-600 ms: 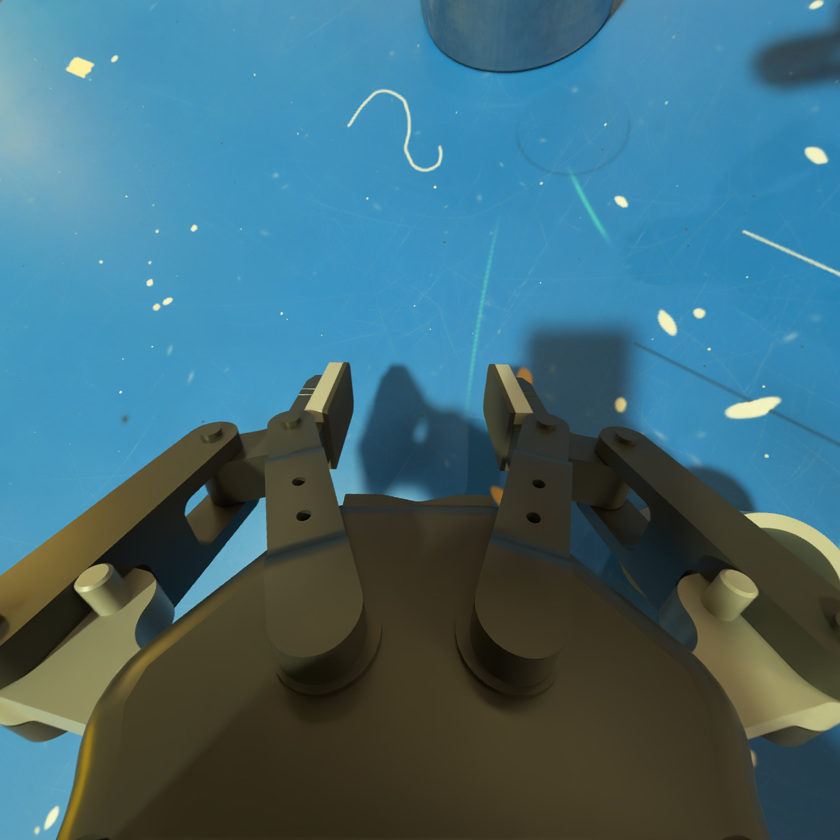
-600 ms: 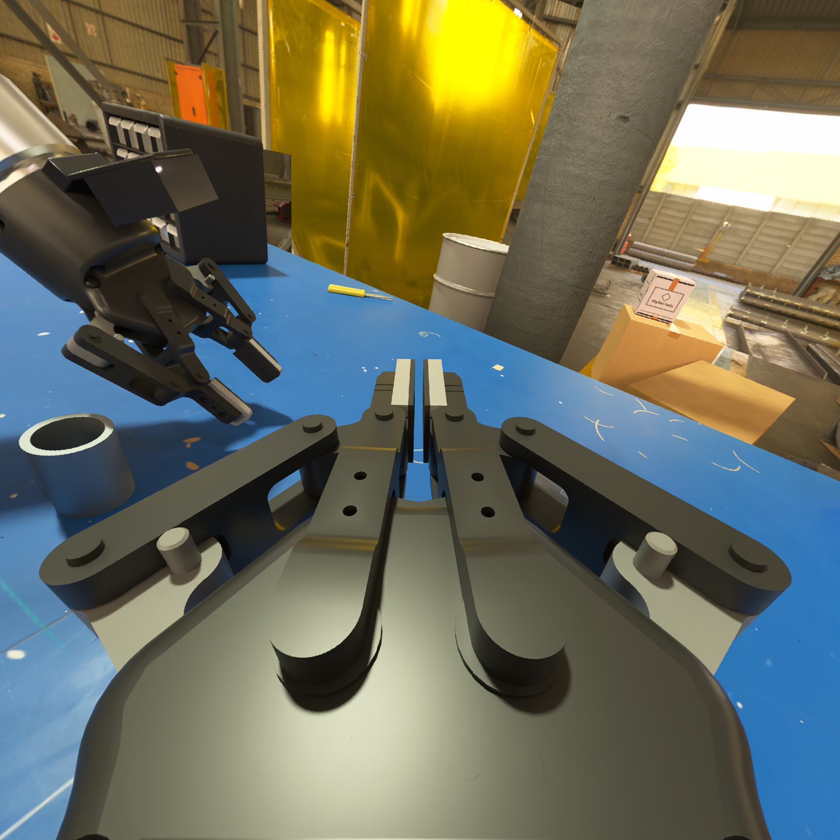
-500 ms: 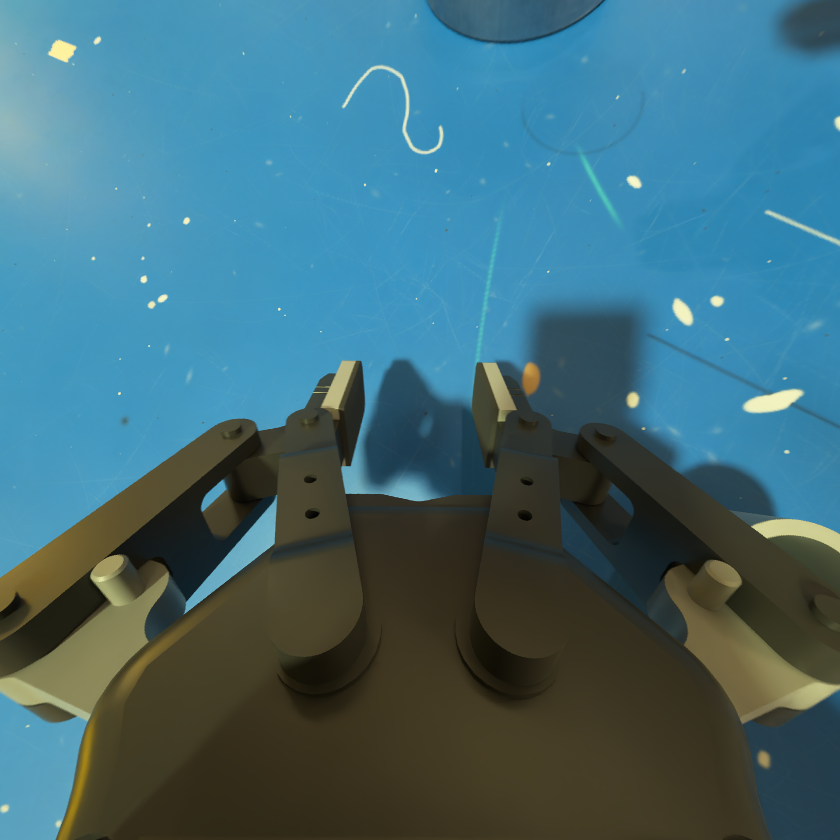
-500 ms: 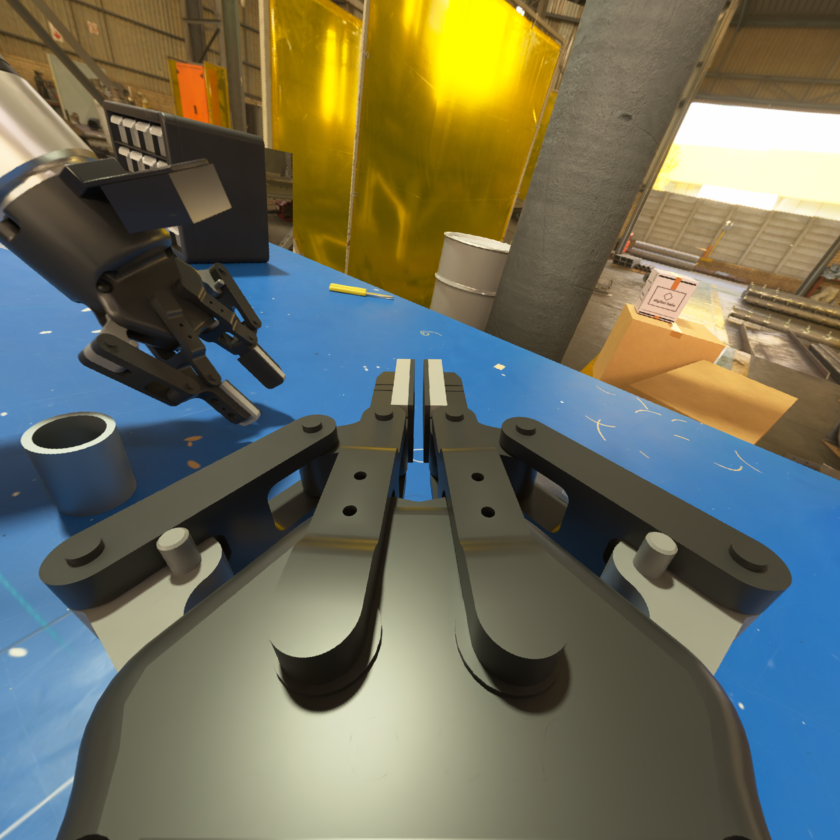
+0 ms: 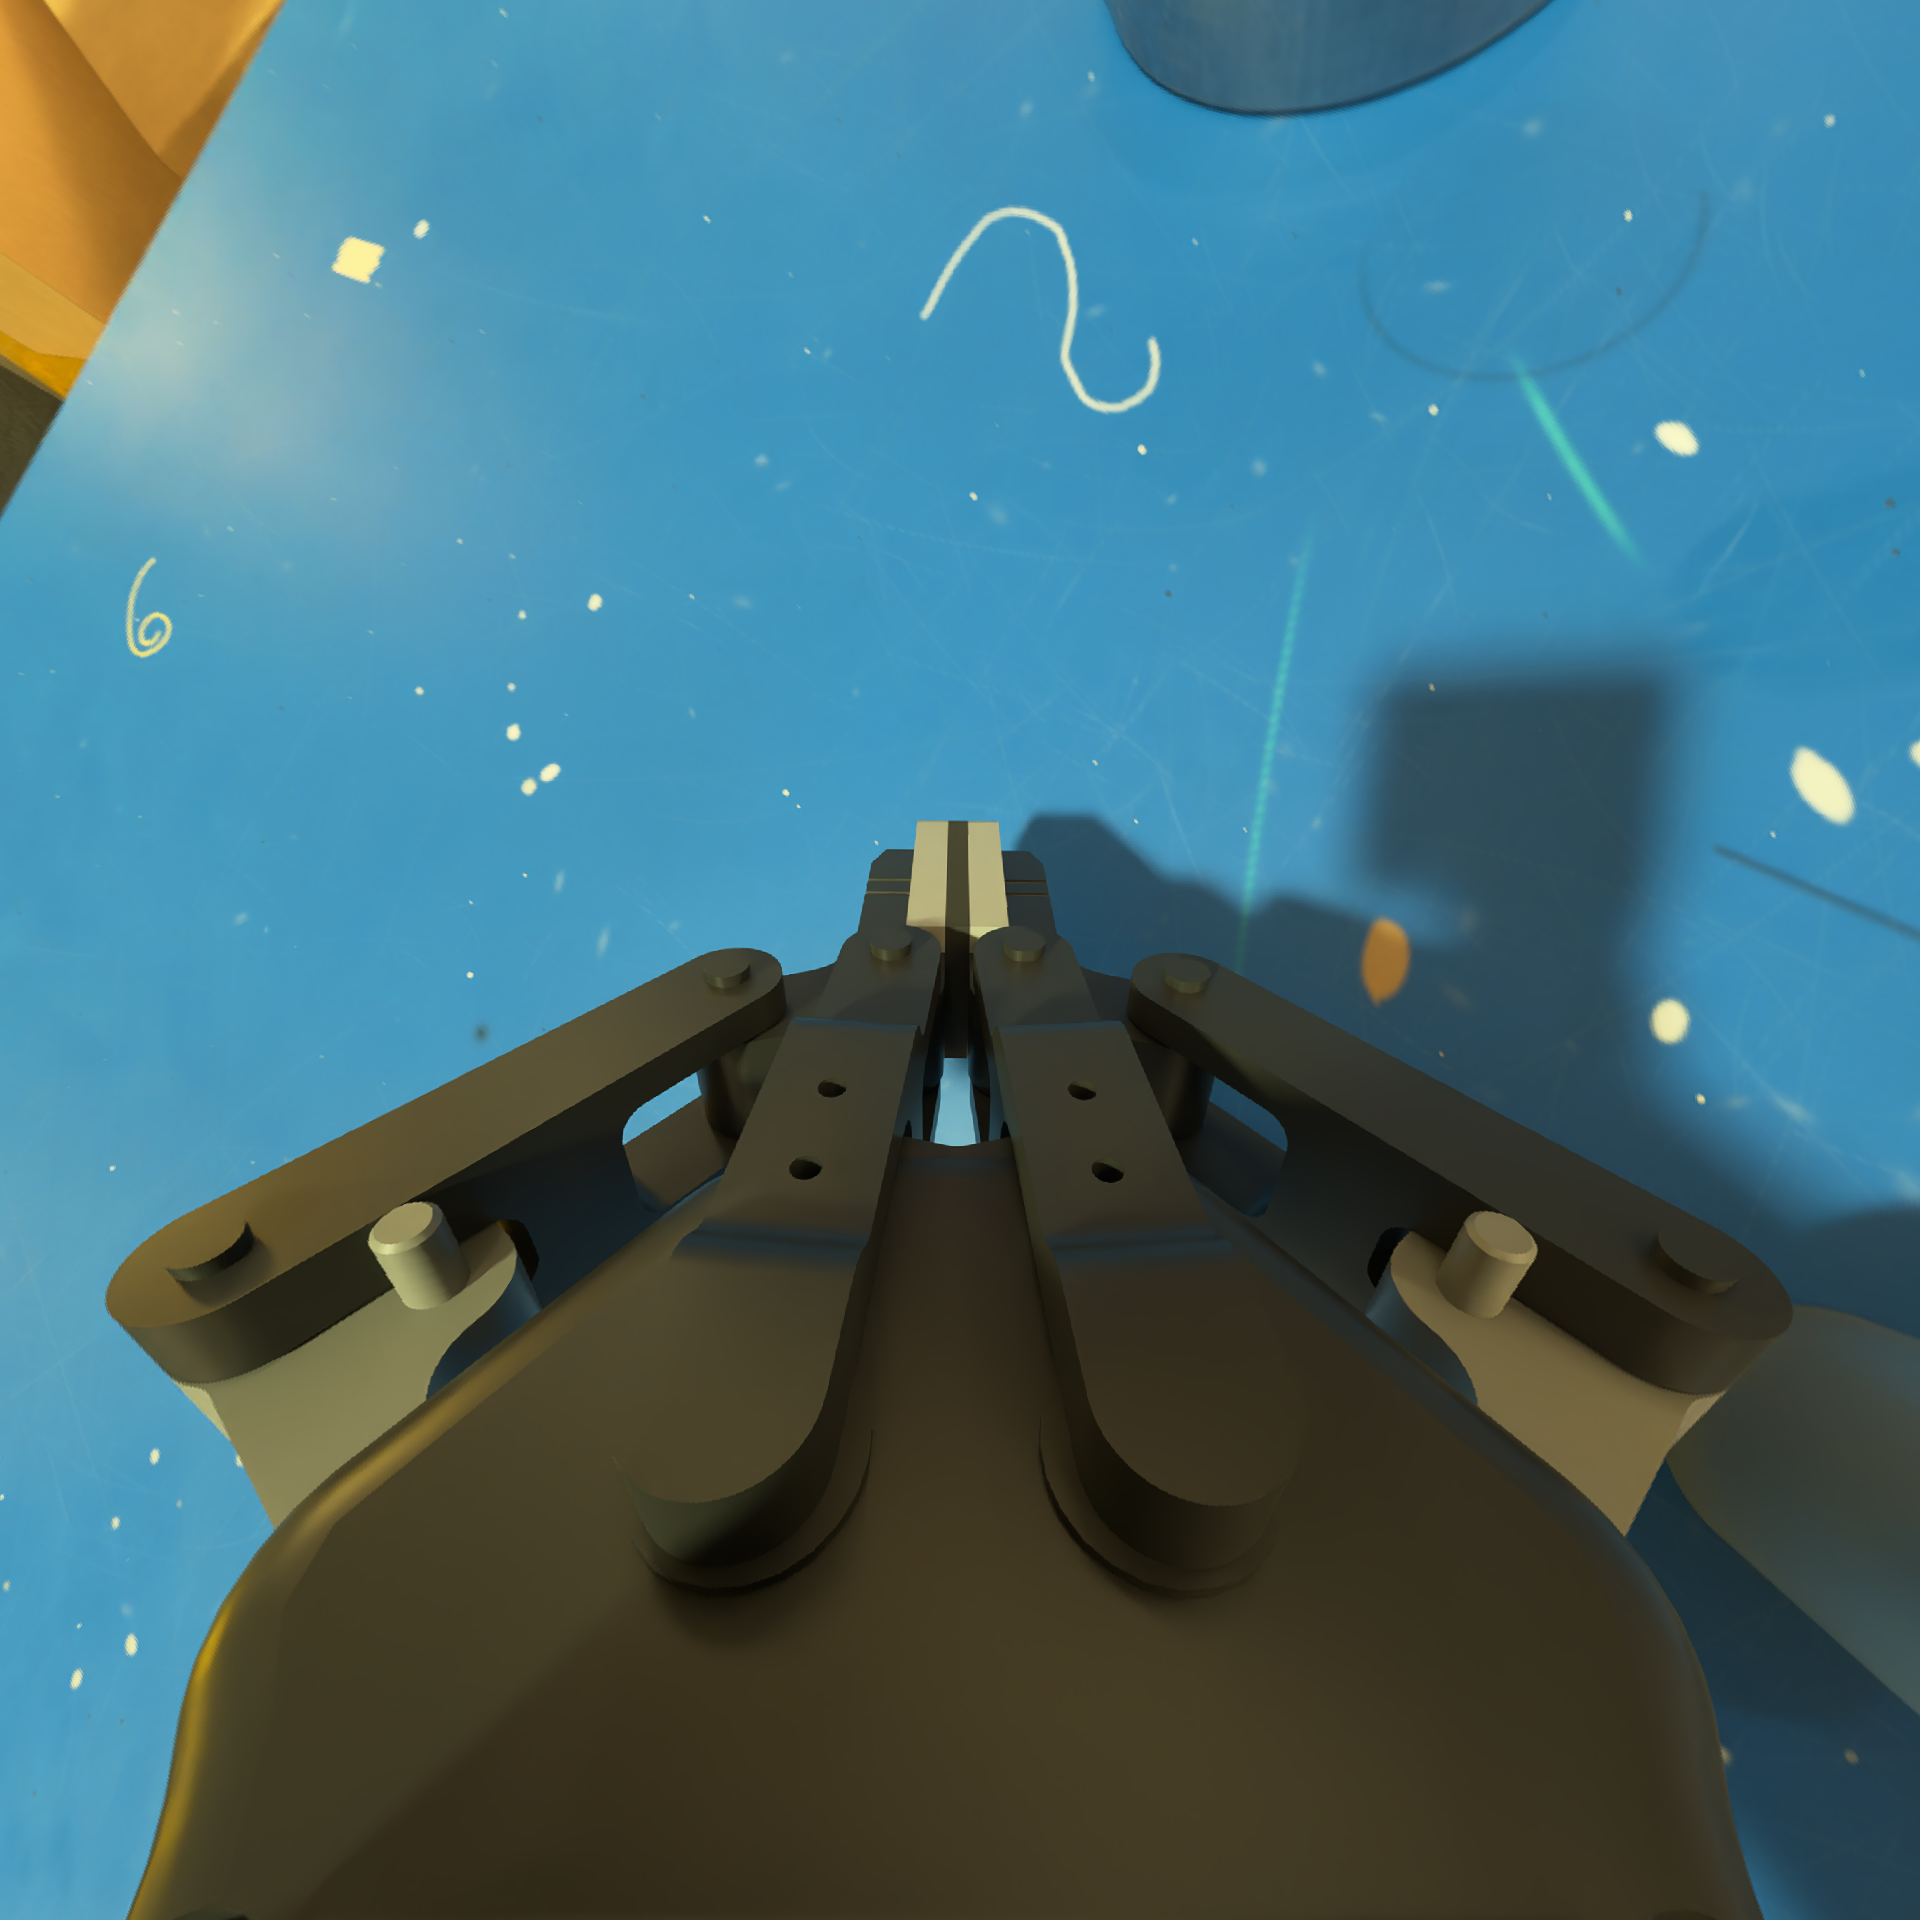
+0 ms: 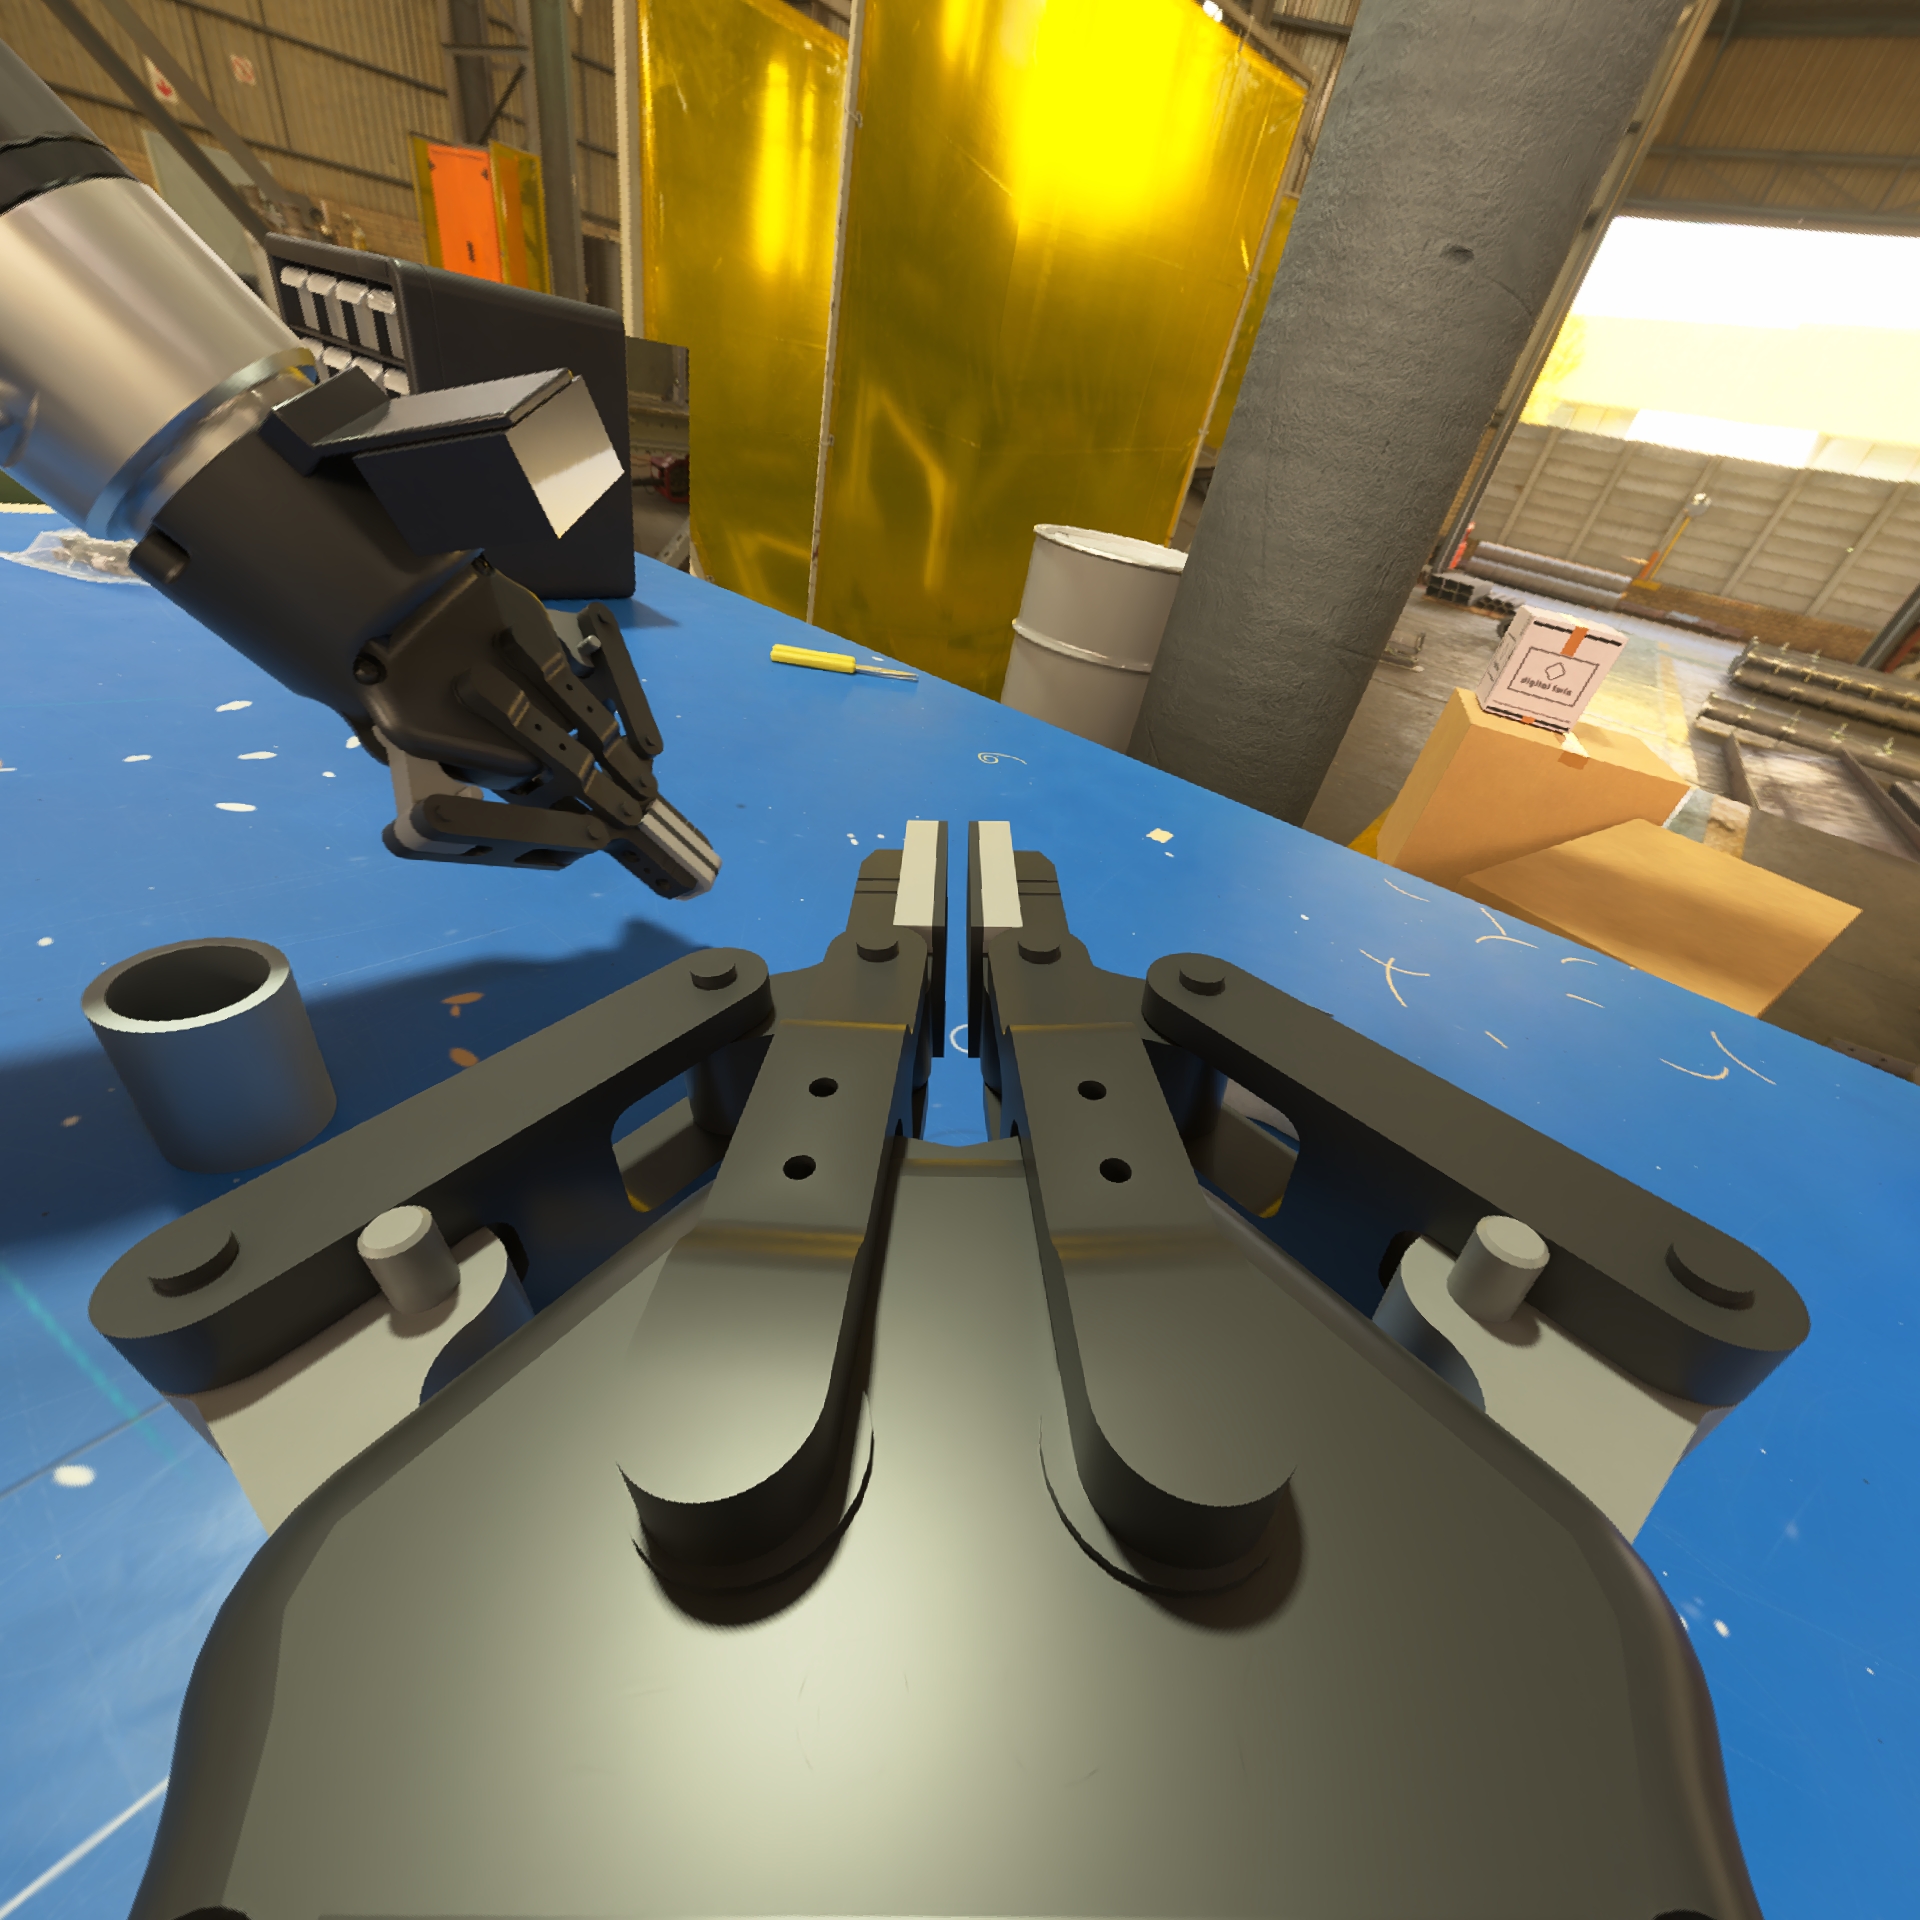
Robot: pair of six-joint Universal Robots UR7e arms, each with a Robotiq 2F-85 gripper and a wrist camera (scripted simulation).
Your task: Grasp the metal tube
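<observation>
Scuffed blue table (image 6: 1351,1039) (yellow curtains (image 6: 1039,312) behind): left claw (image 5: 956,873) pinched empty, right claw (image 6: 958,873) narrow.

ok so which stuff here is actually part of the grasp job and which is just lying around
Part of the job:
- metal tube, upright on the blue table
- left gripper, shut on nothing
- right gripper, nearly shut, empty

Lying about:
- yellow screwdriver
- white drum
- cardboard boxes

Bright, sharp frames with wide-angle stretching toward the edges. Soft-edged dark shadows fall across the scuffed blue tabletop (image 5: 623,520). Glare washes out the open warehouse doorway (image 6: 1745,301), perhaps the main light source; the translucent yellow curtains (image 6: 1039,312) glow.
</observation>
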